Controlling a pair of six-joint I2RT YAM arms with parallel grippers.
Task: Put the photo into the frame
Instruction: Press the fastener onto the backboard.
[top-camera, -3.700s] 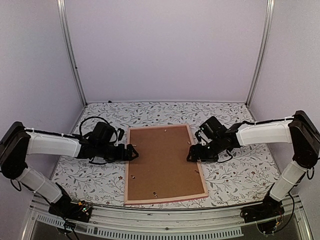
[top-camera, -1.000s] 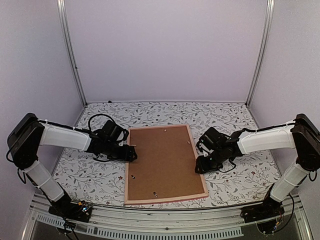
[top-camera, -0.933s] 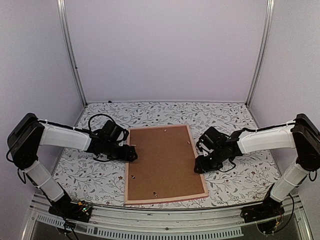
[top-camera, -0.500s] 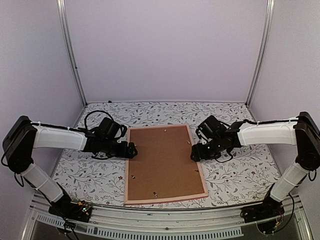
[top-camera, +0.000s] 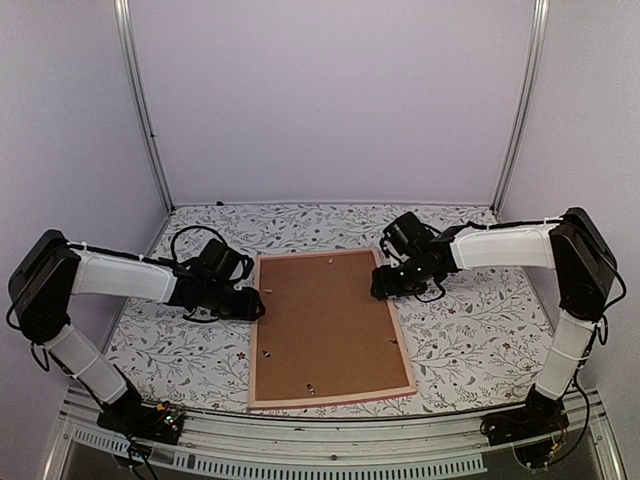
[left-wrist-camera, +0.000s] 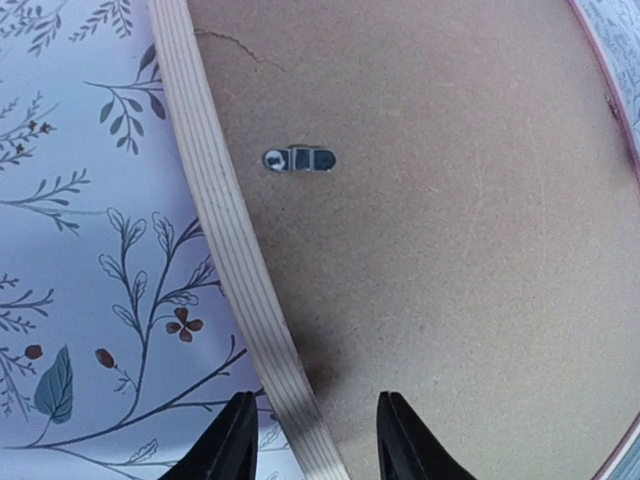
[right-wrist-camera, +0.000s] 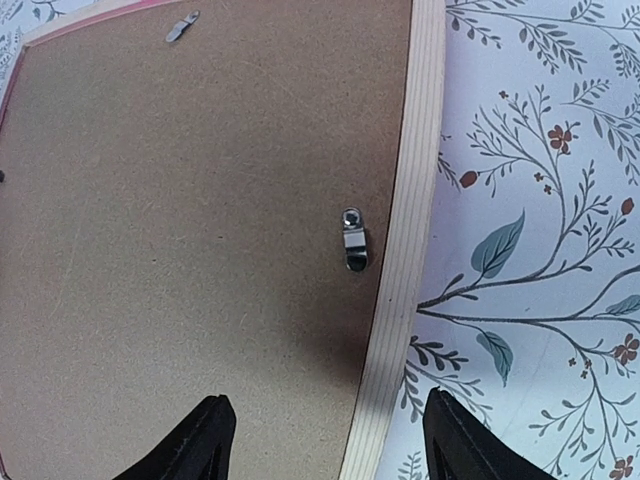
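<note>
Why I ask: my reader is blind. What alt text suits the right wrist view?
The right gripper hangs open astride the wooden edge of the frame, which lies face down on a floral tablecloth, brown backing board up.

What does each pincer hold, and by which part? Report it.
Nothing. Left pincer and right pincer stand open, each straddling a wooden edge of the frame.

Table (top-camera: 470, 340), floral-print top. Only the frame (top-camera: 340, 397) lies on it, flat, back side up, between left claw (top-camera: 258, 305) and right claw (top-camera: 379, 288).
</note>
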